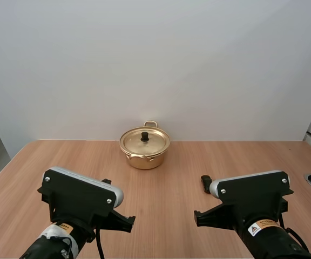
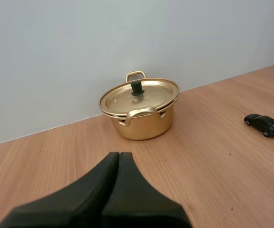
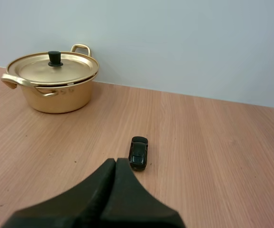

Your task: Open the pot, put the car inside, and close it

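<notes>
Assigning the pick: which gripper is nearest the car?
The right gripper: the black toy car lies ahead of its shut jaws. The left gripper faces the gold pot, with the car off to one side.

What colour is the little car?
The car is black; the right wrist view shows it best.

Car [image 1: 204,182] partly hidden behind right arm [image 1: 251,189]; pot [image 1: 144,159] interior hidden under lid [image 1: 133,142].
</notes>
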Motion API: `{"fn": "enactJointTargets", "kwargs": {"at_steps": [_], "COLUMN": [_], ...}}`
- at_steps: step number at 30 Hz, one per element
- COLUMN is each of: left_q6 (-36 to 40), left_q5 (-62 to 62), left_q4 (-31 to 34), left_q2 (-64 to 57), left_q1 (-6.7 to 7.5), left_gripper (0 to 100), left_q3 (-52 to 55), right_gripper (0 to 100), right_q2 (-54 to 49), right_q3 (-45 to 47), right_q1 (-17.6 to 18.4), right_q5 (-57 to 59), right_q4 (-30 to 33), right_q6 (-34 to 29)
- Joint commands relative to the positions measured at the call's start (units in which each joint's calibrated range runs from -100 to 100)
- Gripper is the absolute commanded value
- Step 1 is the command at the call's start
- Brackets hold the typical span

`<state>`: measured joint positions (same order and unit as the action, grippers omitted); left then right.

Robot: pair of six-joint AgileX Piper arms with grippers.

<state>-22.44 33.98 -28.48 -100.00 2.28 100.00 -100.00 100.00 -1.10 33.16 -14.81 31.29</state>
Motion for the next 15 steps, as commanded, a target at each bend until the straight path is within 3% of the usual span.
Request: {"fn": "enactJointTargets", "kwargs": {"at_steps": [1,7,10,15], "left_q6": [0.0,-0.1,-0.8,-0.8], "left_q5": [-0.1,-4.3,-13.3,-16.1], "left_q4": [-2.8,-5.4,-3.6,-3.9], "left_q2": [0.0,0.0,0.0,6.5], "left_q1": [0.01,0.01,-0.06,-0.14], "left_gripper": [0,0,0,0], "left_q3": [0.0,0.0,0.0,-2.4], "right_gripper": [0,0,0,0], "right_q2": [0.0,0.0,0.0,5.6], "right_q3": [0.0,0.0,0.0,-4.3], "right_q1": [0.0,0.0,0.0,0.0], "right_q5": [0.0,-2.4,-14.1,-14.0], "right_q4": [-2.1,-6.6,-5.4,-5.8], "right_q6": [0.0,0.0,0.2,0.0]}}
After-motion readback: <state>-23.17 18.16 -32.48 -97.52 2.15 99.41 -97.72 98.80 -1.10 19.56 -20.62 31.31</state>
